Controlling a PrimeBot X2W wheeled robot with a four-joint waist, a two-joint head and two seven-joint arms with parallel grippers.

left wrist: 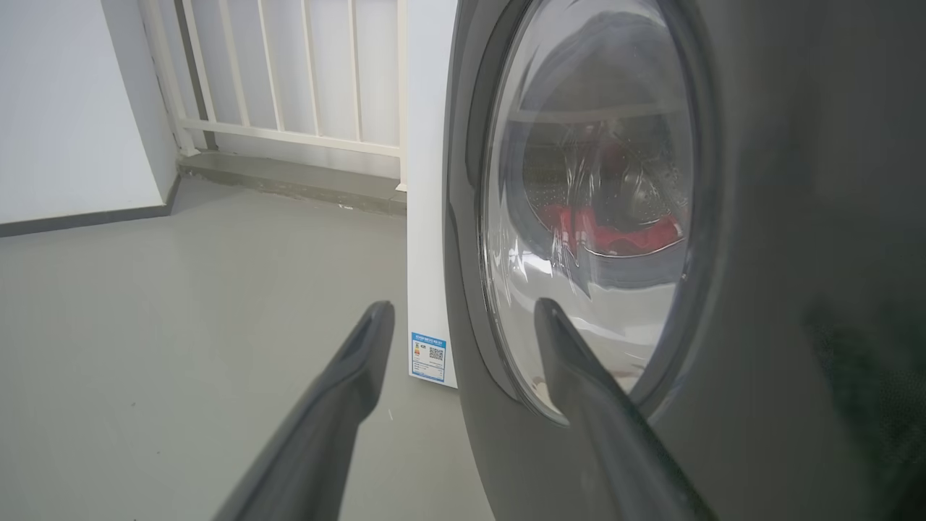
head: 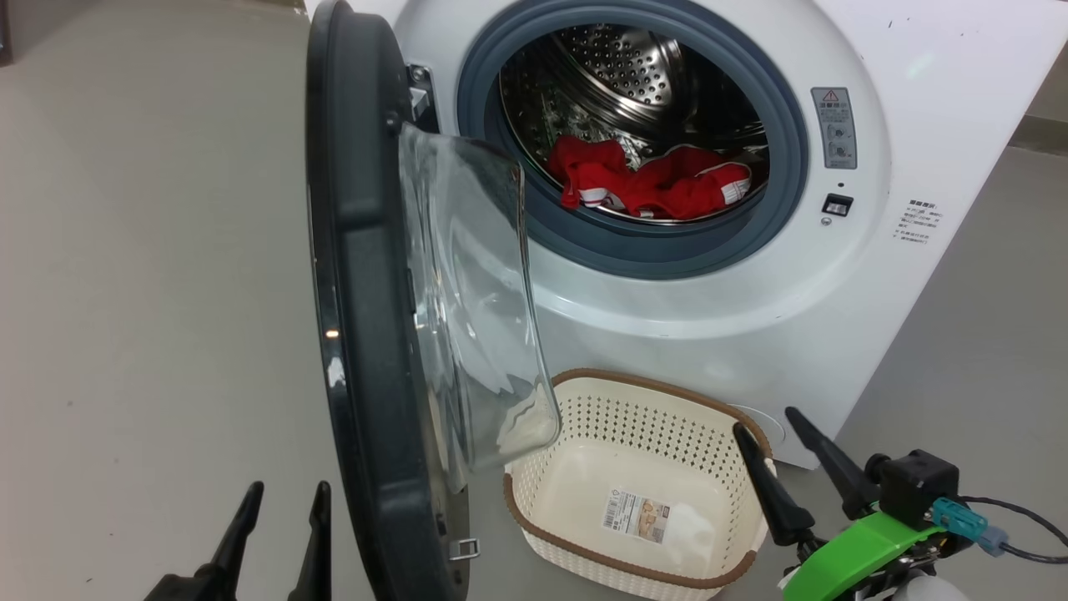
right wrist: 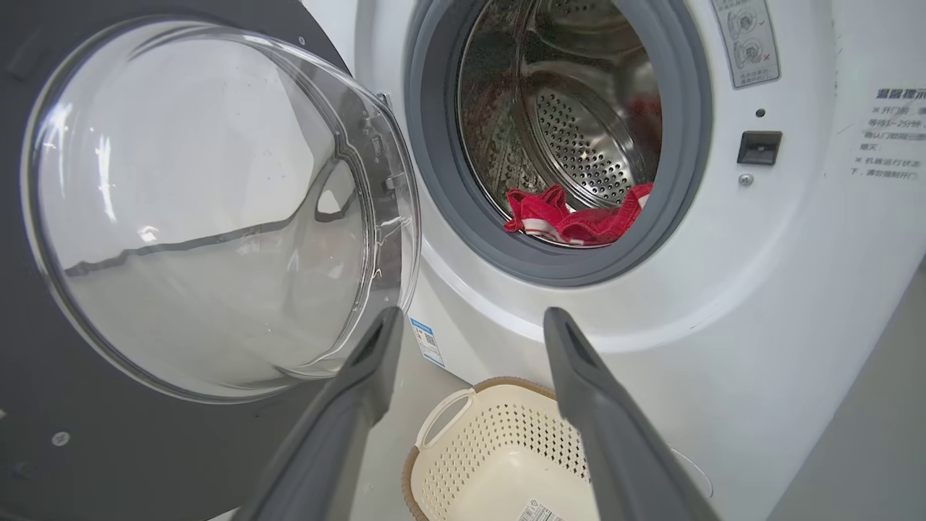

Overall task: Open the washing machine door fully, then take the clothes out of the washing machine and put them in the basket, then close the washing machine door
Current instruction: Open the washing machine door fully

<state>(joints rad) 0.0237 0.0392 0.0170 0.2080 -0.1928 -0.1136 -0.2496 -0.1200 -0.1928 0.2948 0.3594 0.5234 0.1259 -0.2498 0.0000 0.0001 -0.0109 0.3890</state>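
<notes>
The washing machine [head: 884, 275] stands ahead with its door [head: 367, 275] swung out toward me, roughly square to the front, black rim edge-on. Red clothes [head: 659, 184] with white trim lie at the drum's front lip, also in the right wrist view [right wrist: 579, 221]. The cream basket [head: 642, 492] sits on the floor below the opening, holding just a sticker. My left gripper [head: 284, 501] is open at the lower left, outside the door; its fingers are both left of the door's outer rim [left wrist: 796, 289]. My right gripper [head: 772, 430] is open beside the basket's right rim, holding nothing.
Bare grey floor [head: 150, 292] spreads left of the door. A white railing and wall [left wrist: 289, 72] stand beyond the machine's side in the left wrist view. A cable runs from my right wrist [head: 1014, 522] at the lower right.
</notes>
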